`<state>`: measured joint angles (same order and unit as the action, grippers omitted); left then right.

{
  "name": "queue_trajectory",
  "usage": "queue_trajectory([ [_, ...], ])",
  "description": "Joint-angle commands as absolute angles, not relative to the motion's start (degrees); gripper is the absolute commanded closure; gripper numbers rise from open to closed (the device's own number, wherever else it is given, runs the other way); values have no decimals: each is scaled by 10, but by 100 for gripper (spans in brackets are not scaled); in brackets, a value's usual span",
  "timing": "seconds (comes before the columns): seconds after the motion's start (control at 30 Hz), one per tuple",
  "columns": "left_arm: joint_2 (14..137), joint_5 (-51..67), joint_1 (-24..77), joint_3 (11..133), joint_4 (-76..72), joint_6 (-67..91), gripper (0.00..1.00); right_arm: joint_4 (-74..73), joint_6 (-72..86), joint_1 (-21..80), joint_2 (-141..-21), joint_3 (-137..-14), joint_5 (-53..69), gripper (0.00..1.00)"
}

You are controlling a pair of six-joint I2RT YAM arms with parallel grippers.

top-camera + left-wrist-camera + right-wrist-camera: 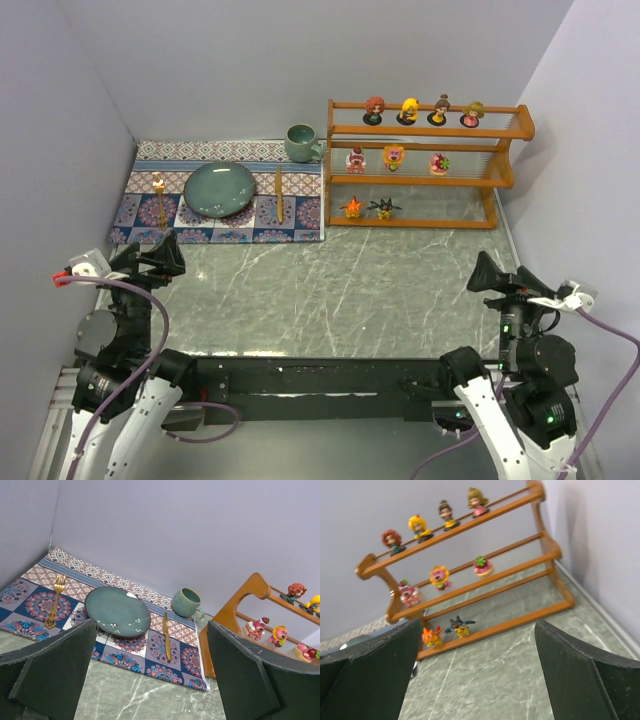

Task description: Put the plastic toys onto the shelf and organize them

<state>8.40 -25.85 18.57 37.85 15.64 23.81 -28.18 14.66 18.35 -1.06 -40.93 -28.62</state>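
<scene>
The orange-brown shelf (524,122) stands at the back right against the wall. Several round-headed figures (408,110) stand on its top tier. Three pink and red toys (393,157) sit on the middle tier. An orange creature (352,207) and a dark spiky one (383,208) sit on the bottom tier. The right wrist view shows the shelf (545,557) and the same toys (439,577). My left gripper (150,257) is open and empty at the near left. My right gripper (500,275) is open and empty at the near right, well short of the shelf.
A patterned mat (300,225) lies at the back left with a teal plate (220,188), a gold fork (160,200) and a gold knife (280,195). A teal mug (300,142) stands beside the shelf's left end. Grey walls close in the left, back and right.
</scene>
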Motion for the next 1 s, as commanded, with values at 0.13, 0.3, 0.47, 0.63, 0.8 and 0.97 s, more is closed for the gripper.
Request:
queue_trajectory([
  [0.13, 87, -265, 175, 373, 134, 248, 3, -252, 156, 185, 112, -349, -358, 0],
  [0.3, 90, -259, 174, 372, 130, 247, 3, -250, 156, 185, 131, -345, -367, 0],
  [0.47, 90, -262, 173, 372, 130, 250, 3, -252, 155, 185, 118, -346, -358, 0],
  [0.63, 89, -267, 171, 373, 131, 252, 3, -248, 153, 185, 111, -345, -352, 0],
  [0.8, 89, -274, 171, 372, 131, 255, 3, -249, 153, 185, 108, -345, -350, 0],
  [0.97, 87, -276, 171, 372, 131, 256, 3, -248, 153, 185, 108, -345, -351, 0],
])
